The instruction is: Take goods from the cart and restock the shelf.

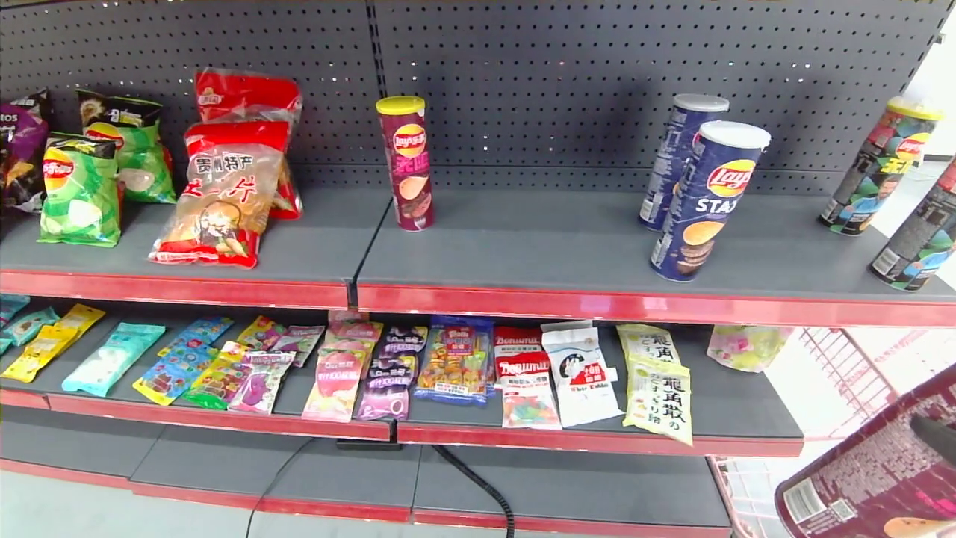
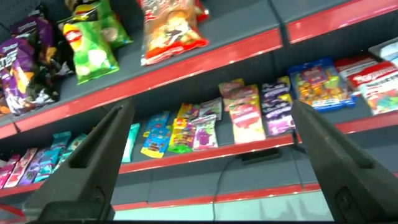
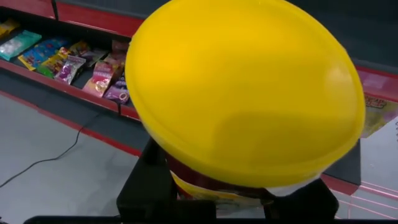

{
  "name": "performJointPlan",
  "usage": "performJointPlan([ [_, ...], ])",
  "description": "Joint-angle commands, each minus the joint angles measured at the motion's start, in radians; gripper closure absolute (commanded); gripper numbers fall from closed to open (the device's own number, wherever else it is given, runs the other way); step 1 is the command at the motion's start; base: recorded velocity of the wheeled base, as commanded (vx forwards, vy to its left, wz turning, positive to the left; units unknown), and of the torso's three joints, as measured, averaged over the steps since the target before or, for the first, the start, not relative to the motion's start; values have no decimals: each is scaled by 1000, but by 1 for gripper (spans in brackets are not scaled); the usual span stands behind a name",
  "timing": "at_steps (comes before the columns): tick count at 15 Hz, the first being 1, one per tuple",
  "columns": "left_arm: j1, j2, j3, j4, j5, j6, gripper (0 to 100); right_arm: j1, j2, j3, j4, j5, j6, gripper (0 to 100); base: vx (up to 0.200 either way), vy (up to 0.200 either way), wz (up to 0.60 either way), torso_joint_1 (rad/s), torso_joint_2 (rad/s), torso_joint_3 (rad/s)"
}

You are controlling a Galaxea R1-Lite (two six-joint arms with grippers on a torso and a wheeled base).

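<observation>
Near right, the right end effector (image 3: 217, 202) is clamped around a tilted maroon chip can (image 1: 870, 478) with a yellow lid (image 3: 249, 87), its barcode (image 1: 803, 499) showing; the left end effector (image 2: 211, 155) hangs wide open, empty. The placing step seems in hand: next the can needs raising, righting and standing on the shelf (image 1: 597, 305), upper tier, beside its maroon twin (image 1: 407, 161) farther off.

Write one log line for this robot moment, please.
right hand: holding yellow-lidded chip can | left hand: open, empty | shelf: can not placed yet
</observation>
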Motion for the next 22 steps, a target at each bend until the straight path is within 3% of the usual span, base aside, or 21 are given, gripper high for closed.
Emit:
performJointPlan([
  [1,0,0,-1,0,1,0,0,1,-23,13,0,0,0,100,0,200,0,-7,-2,7],
  [4,2,3,-1,0,16,17,0,1,-54,33,4,0,0,100,133,200,0,-1,2,-1],
  [11,2,-6,1,0,17,19,0,1,-73,42,6,0,0,100,200,200,0,1,0,2],
  [14,2,-20,4,0,17,19,0,1,-76,47,6,0,0,100,0,200,0,2,6,2],
  [16,2,-22,4,0,17,19,0,1,-83,50,6,0,0,100,0,0,0,0,0,0],
  [22,2,-26,10,0,11,60,0,2,-86,56,6,2,0,100,0,0,0,0,0,0],
])
